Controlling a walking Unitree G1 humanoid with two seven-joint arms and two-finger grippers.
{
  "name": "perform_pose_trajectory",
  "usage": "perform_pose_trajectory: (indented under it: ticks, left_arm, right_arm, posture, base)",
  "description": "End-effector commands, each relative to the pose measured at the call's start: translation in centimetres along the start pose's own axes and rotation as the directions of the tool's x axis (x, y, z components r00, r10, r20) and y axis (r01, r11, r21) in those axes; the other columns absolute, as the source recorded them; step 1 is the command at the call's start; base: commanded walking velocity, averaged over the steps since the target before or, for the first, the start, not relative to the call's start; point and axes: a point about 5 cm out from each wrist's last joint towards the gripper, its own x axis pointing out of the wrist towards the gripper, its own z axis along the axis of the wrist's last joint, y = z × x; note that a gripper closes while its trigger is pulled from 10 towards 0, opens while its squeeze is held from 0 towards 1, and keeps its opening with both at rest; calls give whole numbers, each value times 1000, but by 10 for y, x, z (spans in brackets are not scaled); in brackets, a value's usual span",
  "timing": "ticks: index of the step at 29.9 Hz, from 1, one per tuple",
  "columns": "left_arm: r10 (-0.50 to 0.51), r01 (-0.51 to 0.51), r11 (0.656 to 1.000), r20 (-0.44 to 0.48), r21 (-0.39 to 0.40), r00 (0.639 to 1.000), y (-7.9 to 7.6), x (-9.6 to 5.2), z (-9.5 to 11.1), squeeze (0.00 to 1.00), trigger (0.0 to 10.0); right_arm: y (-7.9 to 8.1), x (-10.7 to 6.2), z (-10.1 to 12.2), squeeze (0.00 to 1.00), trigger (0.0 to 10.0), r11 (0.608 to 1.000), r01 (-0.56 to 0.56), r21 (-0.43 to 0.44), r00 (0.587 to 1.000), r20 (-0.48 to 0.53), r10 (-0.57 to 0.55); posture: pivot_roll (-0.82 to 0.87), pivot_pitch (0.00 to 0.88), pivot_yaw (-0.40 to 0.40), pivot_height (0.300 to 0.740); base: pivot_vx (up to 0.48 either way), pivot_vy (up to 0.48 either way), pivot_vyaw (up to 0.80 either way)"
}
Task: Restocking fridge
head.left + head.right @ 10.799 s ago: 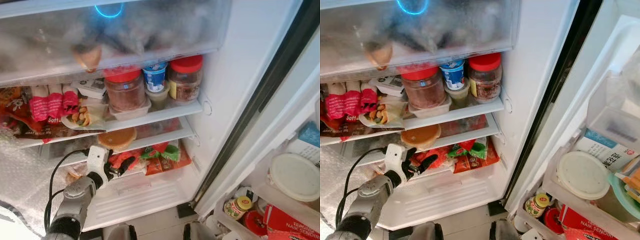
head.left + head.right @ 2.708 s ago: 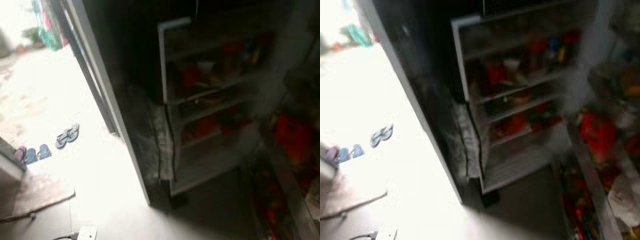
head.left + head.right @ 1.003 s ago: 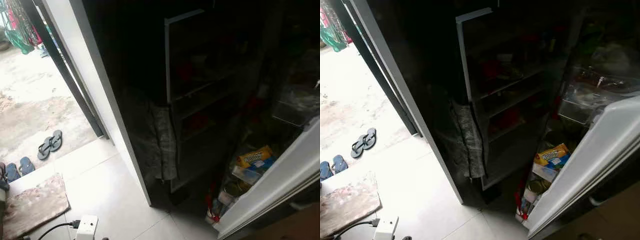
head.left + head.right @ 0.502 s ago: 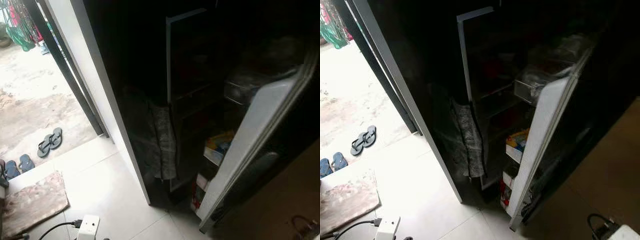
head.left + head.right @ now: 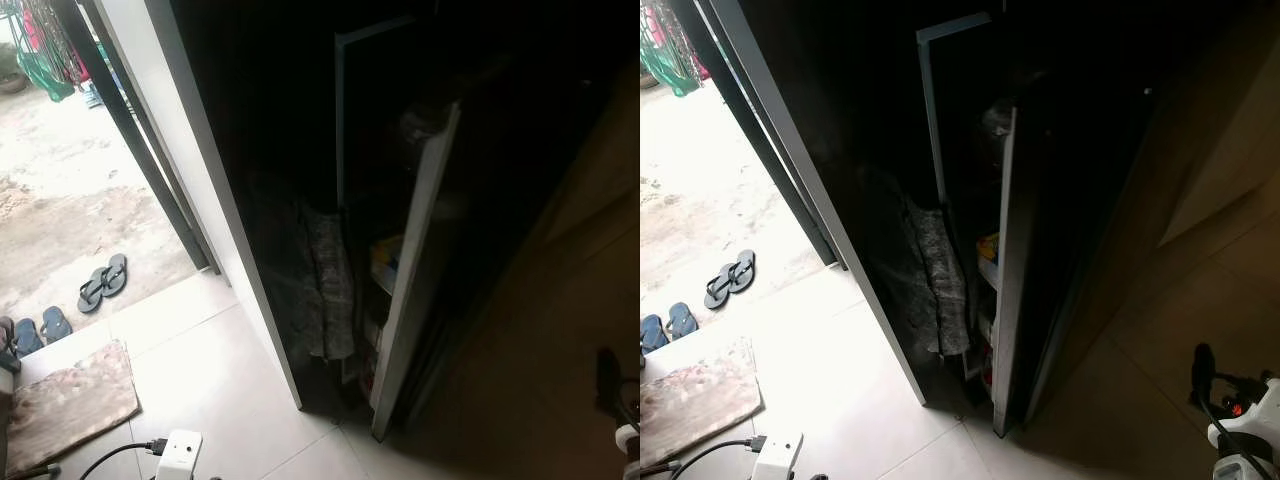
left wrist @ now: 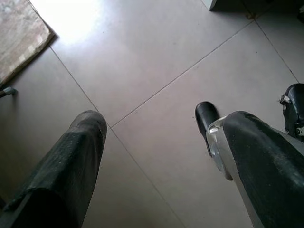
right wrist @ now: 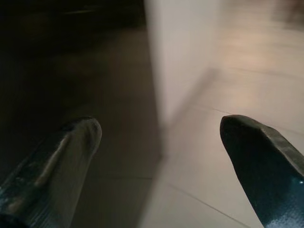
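We see fridge, dark, at doorway; its door nearly closed, narrow gap left, few packets on door shelves just visible. Grey cloth hangs on fridge side. Our left hand released, fingers spread wide, empty, pointing at floor tiles. Our right hand released too, empty, low well to right of fridge door. 2 pairs of sandals outside; mat and white power strip on floor.
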Motion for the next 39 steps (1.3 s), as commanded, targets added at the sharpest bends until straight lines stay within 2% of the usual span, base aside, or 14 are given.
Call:
perform_pose_trajectory:
  ticks: [1,2,3,7,8,10,11,15,19,23,24,26,33,39]
  left_arm:
    - [4,-4,1000,-12,16,1000,5,-2,-5,0,10000]
    - [4,-4,1000,-12,16,1000,5,-2,-5,0,10000]
    - [6,-6,1000,-13,19,1000,5,-2,-5,0,10000]
    - [7,-7,1000,-12,22,1000,5,-2,-5,0,10000]
    - [9,-9,1000,-12,20,1000,5,-2,-5,0,10000]
    - [17,-17,1000,-8,7,1000,6,-2,-4,0,10000]
    - [18,-18,1000,-8,4,1000,6,-2,-4,0,10000]
    - [23,-23,1000,-10,-1,1000,7,-2,-4,0,10000]
    - [25,-25,1000,-11,1,1000,7,-2,-4,0,10000]
    - [26,-26,1000,-11,4,1000,7,-2,-4,0,10000]
    - [27,-27,1000,-9,1,1000,7,-2,-4,0,10000]
    - [27,-27,1000,-6,-1,1000,7,-1,-3,0,10000]
    - [27,-27,1000,-9,-1,1000,6,-1,-4,0,10000]
    - [30,-30,1000,-10,-4,999,6,-1,-4,0,10000]
  right_arm:
    - [26,9,9,0,10000,980,-201,-11,980,-2,201]
    - [26,9,9,0,10000,980,-201,-11,980,-2,201]
    - [40,15,16,0,10000,958,-284,-37,959,-2,284]
    - [65,27,28,0,10000,911,-409,-49,912,5,410]
    - [71,32,31,0,10000,900,-428,-81,903,2,430]
    - [86,45,42,0,10000,890,-442,-114,893,35,448]
    - [89,46,45,0,10000,890,-442,-109,893,44,449]
    - [119,55,64,0,10000,867,-489,-93,857,131,498]
    - [137,62,65,0,10000,849,-514,-125,842,114,527]
    - [146,68,61,0,10000,843,-520,-139,842,82,533]
    - [153,69,60,0,10000,821,-547,-163,825,61,562]
    - [162,74,64,0,10000,803,-566,-184,811,49,583]
    - [165,84,71,0,10000,817,-546,-185,823,66,564]
    - [177,91,77,0,10000,803,-557,-212,810,73,582]
  posture:
    - [-127,27,91,740]
    - [-127,27,91,740]
    - [-128,27,91,740]
    - [-120,33,88,740]
    - [-116,34,87,740]
    - [-105,43,87,740]
    - [-105,43,87,740]
    - [-100,54,94,740]
    - [-100,61,100,740]
    - [-91,61,100,740]
    - [-91,61,100,740]
    - [-89,59,100,740]
    - [-88,54,97,740]
    - [-80,51,96,740]
  base:
    - [0,0,0]
    - [0,0,0]
    - [0,0,0]
    - [0,0,0]
    - [0,0,0]
    - [0,0,0]
    - [0,0,0]
    - [0,0,0]
    - [0,0,0]
    - [0,0,0]
    - [0,0,0]
    - [0,0,0]
    - [0,0,0]
    - [0,0,0]
